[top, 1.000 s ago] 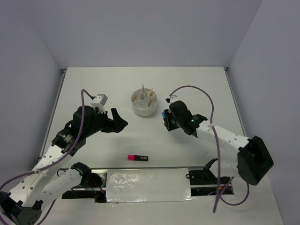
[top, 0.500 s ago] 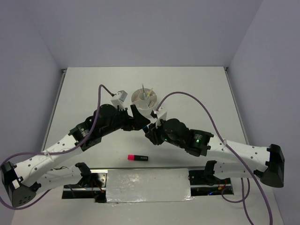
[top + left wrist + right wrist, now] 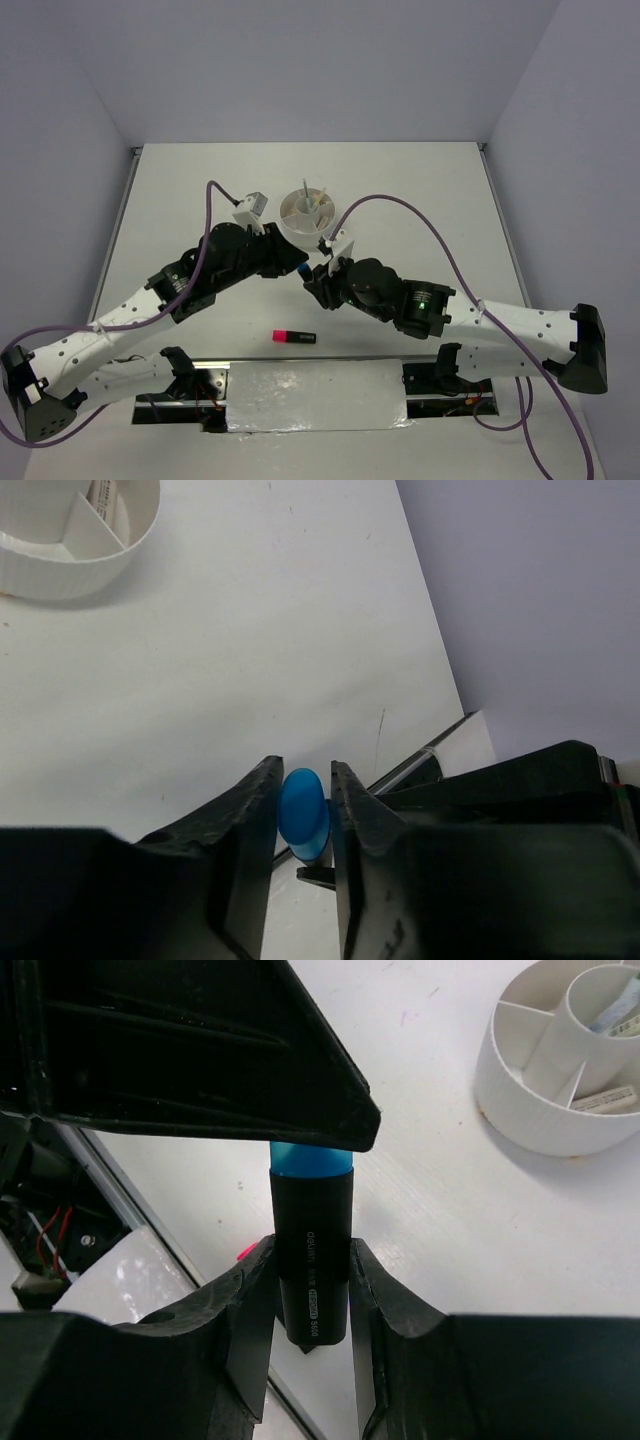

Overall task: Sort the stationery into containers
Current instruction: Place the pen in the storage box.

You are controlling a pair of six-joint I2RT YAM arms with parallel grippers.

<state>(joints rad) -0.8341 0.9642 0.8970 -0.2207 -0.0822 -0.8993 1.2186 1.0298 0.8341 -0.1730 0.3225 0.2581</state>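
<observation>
Handover at centre of top view: your right end effector [image 3: 310, 1248] clamps the blue-and-black plastic highlighter [image 3: 311, 1290] by its barrel, and the left end effector [image 3: 303, 772] sits part-closed, snug on the blue cap. Risk: cap pulls off, or it drops if right lets go early. Pink-and-black highlighter [image 3: 294, 336] lies on the bench [image 3: 200, 190], lower centre. Round white divided cup [image 3: 525, 1110] is upper centre w/ path unblocked.

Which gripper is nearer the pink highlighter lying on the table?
Right. The right gripper hangs just beyond the pink highlighter; the left gripper is farther back, toward the white cup.
</observation>
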